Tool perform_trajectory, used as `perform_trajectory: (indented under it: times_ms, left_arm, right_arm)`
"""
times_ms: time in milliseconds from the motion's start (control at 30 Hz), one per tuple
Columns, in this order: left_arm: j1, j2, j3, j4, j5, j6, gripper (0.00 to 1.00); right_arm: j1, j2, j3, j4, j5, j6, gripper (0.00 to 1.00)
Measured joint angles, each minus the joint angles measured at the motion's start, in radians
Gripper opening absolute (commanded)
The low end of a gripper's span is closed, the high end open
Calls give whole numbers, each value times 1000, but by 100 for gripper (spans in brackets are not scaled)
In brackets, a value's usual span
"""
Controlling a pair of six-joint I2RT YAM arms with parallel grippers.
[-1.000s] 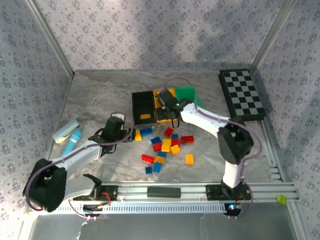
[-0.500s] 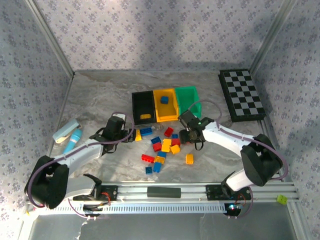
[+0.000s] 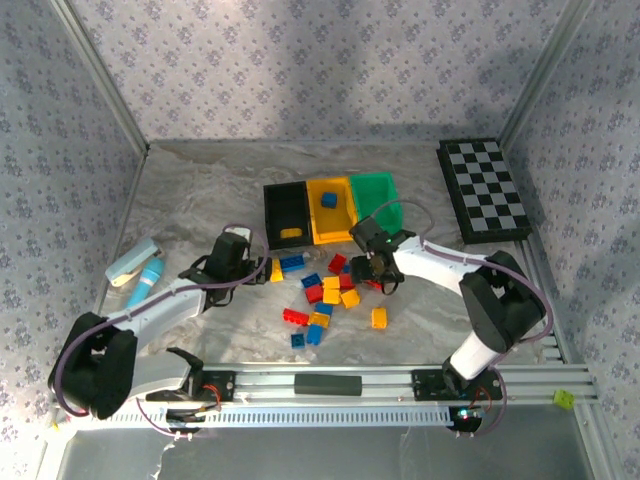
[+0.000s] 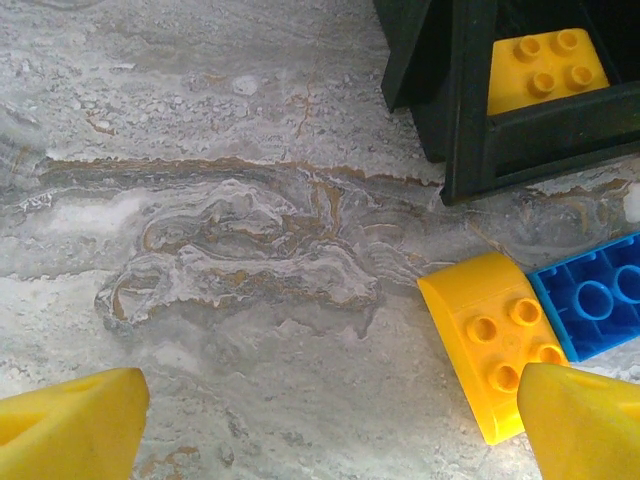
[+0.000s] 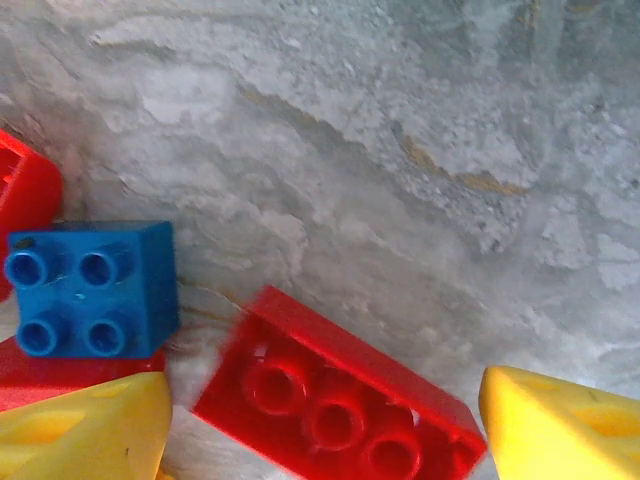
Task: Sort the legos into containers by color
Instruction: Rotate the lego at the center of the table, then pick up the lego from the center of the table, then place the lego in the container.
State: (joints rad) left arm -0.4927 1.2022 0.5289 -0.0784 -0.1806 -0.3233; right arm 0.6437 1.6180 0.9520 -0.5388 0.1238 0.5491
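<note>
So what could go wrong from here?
1. The right end effector hangs open over the red brick, which lies skewed to its jaws; closing may twist it or catch the blue four-stud brick close by.
2. The left end effector is near the yellow curved brick, which touches an upturned blue brick; a grasp may drag both.

The grey, swirly table (image 3: 200, 190) has three boxes in a row at the far middle, side by side: a black box (image 3: 268, 215) on the left, then a yellow box (image 3: 335, 225), then a green box (image 3: 375, 188). Just in front of them lies a loose bunch of red, yellow and blue bricks (image 3: 325, 290). A black-and-white checked board (image 3: 485, 190) lies at the far right. A blue tube (image 3: 148, 278) and a pale case (image 3: 133, 262) lie on the left.
</note>
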Motion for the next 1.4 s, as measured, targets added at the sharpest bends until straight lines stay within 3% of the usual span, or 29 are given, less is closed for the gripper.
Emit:
perform_trajectory:
  times_ms: [167, 333, 533, 833, 933, 1167, 1400]
  left_arm:
    - [2, -16, 0, 1, 0, 0, 95]
    - [2, -16, 0, 0, -3, 0, 95]
    - [2, -15, 0, 1, -3, 0, 95]
    - [2, -15, 0, 1, -3, 0, 95]
    - [2, -15, 0, 1, -3, 0, 95]
    - [2, -15, 0, 1, -3, 0, 95]
    - [2, -15, 0, 1, -3, 0, 95]
  right_arm:
    - [0, 11, 4, 27, -9, -8, 71]
    - [0, 3, -7, 38, -16, -11, 76]
    - [4, -44, -67, 11, -6, -11, 73]
    - [28, -48, -107, -19, 19, -18, 40]
    - [29, -46, -93, -21, 20, -25, 32]
    - [-4, -47, -3, -23, 19, -61, 31]
    - [-103, -4, 217, -32, 18, -140, 32]
